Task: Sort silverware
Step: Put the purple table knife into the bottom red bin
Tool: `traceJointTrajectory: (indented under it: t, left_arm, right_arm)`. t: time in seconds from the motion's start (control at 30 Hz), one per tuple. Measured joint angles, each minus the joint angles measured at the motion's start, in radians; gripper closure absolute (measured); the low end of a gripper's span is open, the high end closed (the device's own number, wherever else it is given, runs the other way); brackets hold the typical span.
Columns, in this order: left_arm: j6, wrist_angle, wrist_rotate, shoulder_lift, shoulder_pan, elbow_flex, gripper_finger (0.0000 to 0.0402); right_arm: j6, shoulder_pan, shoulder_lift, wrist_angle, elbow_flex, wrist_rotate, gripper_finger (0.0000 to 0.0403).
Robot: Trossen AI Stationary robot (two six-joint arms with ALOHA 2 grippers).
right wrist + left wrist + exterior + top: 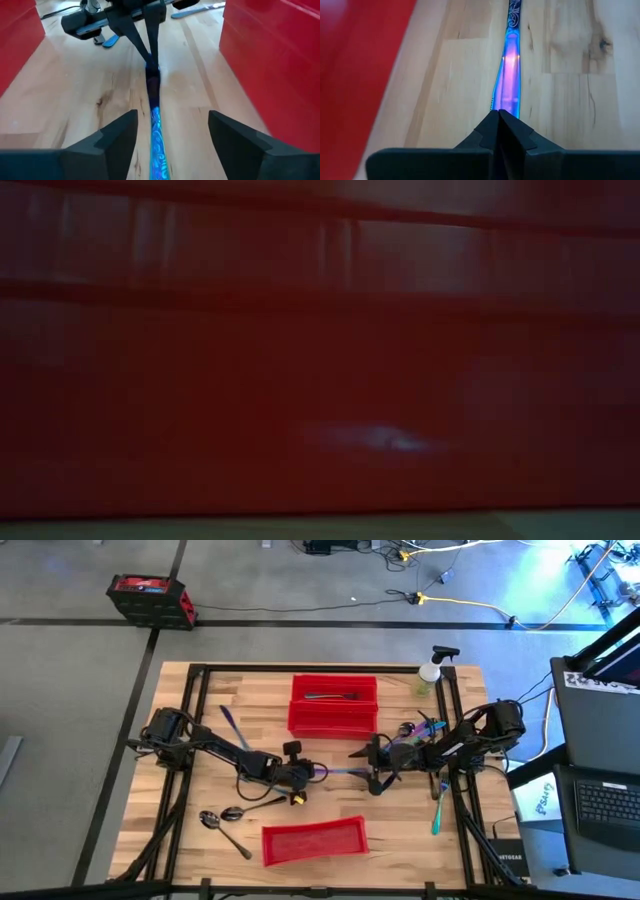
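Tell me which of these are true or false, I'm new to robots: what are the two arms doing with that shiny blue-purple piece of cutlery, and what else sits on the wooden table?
1. The left gripper is shut on the iridescent blue-purple metal utensil. True.
2. The right gripper is clamped on that utensil. False: its fingers stand open on either side of it.
3. A clear spray bottle stands near the table's far right corner. True.
4. All the red plastic bins are empty. False: the far red bin holds a utensil.
5. Two dark metal spoons lie on the table. True.
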Motion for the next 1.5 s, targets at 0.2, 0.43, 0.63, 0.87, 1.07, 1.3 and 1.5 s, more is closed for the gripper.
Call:
traceJointTrajectory:
  t: [0.2, 0.43, 0.63, 0.87, 1.07, 1.3, 1.5]
  left_arm:
    - [-0.019, -0.035, 0.000, -0.031, -0.001, 0.000, 0.0402]
    - [-0.040, -0.031, 0.024, -0.116, 0.007, -0.073, 0.0402]
    - [-0.044, -0.002, 0.029, -0.140, 0.007, -0.108, 0.0402]
    - [-0.024, 0.014, 0.037, -0.140, 0.008, -0.108, 0.0402]
    - [-0.019, 0.019, 0.046, -0.140, 0.008, -0.108, 0.0402]
    - [-0.019, 0.018, 0.050, -0.141, 0.008, -0.107, 0.0402]
    - [-0.011, 0.014, 0.050, -0.141, 0.008, -0.106, 0.0402]
  right_arm:
    - [-0.032, 0.000, 0.000, 0.014, 0.001, -0.010, 0.0139]
    - [-0.031, 0.000, 0.009, -0.107, 0.056, -0.010, 0.0118]
    - [-0.034, 0.000, 0.090, -0.110, 0.128, -0.023, 0.0118]
    - [-0.013, 0.000, 0.249, 0.020, 0.161, -0.029, 0.0118]
    - [0.010, 0.000, 0.343, 0.114, 0.160, -0.021, 0.0118]
    - [0.025, 0.000, 0.369, 0.187, 0.120, -0.020, 0.0143]
    - [0.027, 0.000, 0.367, 0.190, 0.086, -0.025, 0.0173]
